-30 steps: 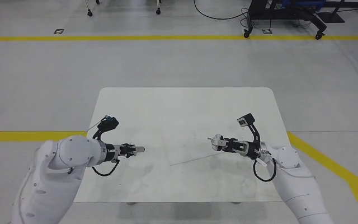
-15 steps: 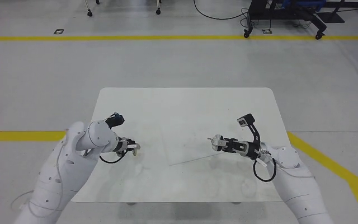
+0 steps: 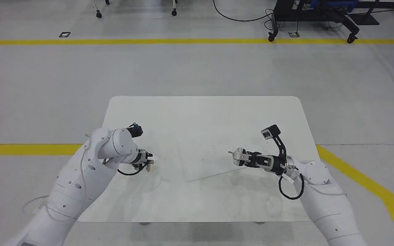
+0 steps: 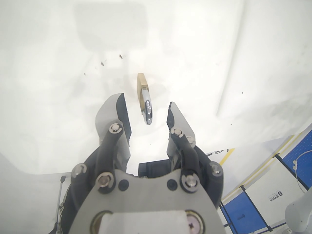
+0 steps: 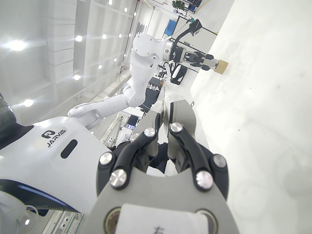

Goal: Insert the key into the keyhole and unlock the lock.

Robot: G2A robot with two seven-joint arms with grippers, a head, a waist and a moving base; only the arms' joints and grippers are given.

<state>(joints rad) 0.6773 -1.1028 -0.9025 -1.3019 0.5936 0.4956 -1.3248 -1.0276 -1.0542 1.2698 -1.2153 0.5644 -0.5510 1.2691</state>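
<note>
On the table [image 3: 203, 117], toward its left edge, the left gripper [image 4: 146, 102] has fingers apart; the right gripper [image 5: 165, 105], well apart, has fingers clamped. The lock [image 4: 141, 83] stands edgewise between the left fingers, untouched: these should close squarely on its flat faces. The key [image 3: 233, 154] apparently sits in the right fingers.
</note>
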